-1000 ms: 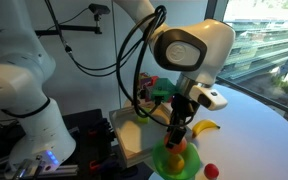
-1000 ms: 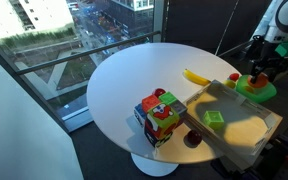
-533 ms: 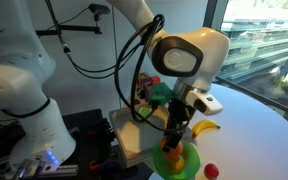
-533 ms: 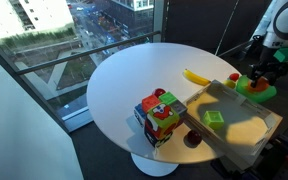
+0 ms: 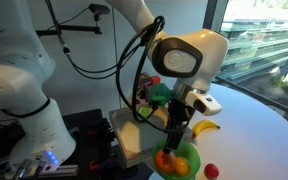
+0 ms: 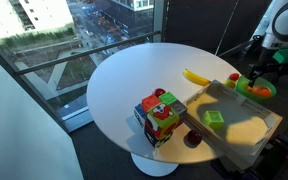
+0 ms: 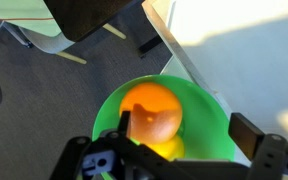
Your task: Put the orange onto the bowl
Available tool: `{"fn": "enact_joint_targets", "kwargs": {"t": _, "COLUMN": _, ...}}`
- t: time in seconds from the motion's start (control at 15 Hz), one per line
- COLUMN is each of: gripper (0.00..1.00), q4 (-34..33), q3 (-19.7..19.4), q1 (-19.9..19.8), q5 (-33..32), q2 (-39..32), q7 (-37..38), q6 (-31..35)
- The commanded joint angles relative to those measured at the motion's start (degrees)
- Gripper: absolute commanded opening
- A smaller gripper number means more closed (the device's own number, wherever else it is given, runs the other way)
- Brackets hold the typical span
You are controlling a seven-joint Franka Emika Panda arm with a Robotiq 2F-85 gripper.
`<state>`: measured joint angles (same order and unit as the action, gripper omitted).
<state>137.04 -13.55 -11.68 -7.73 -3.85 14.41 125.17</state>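
Observation:
The orange (image 7: pixel 150 110) lies inside the green bowl (image 7: pixel 210 118), resting against a paler yellow fruit (image 7: pixel 170 149). My gripper (image 7: pixel 184 130) hangs just above it, open, with one finger by the orange's left side and the other near the bowl's right rim; nothing is held. In both exterior views the gripper (image 5: pixel 174 141) (image 6: pixel 260 74) points down over the bowl (image 5: pixel 189 167) (image 6: pixel 250 90) beside the table's edge. The orange (image 5: pixel 165 159) shows in the bowl below the fingers.
A banana (image 5: pixel 206 127) (image 6: pixel 195 76) lies on the white round table (image 6: pixel 134 75) near the bowl. A small red fruit (image 5: pixel 211 171) sits beside the bowl. The wooden tray (image 6: pixel 246 130) holds a green block (image 6: pixel 214 120); a colourful cube toy (image 6: pixel 160 115) stands at its corner.
The jaws have gone from partly open to fully open. The orange has left the fingers and now lies in the bowl. The arm has hardly moved.

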Motion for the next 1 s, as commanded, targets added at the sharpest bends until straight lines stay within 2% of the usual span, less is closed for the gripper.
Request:
{"fn": "enact_joint_targets", "kwargs": {"t": 0.0, "gripper": 1.00, "q4": -0.33, "q3": 0.67, "q1": 0.17, "q5": 1.85, "q2": 2.32, "q7": -1.35, "q6": -2.62}}
{"fn": "enact_joint_targets", "kwargs": {"t": 0.6, "gripper": 1.00, "q4": -2.73, "q3": 4.29, "q1": 2.80, "q5": 7.40, "q2": 7.25, "q7": -7.31, "q6": -8.27}}
{"fn": "enact_joint_targets", "kwargs": {"t": 0.93, "gripper": 1.00, "q4": -3.57, "q3": 7.39, "q1": 5.73, "q5": 5.70, "q2": 10.41, "q7": -8.45, "q6": -9.51}}
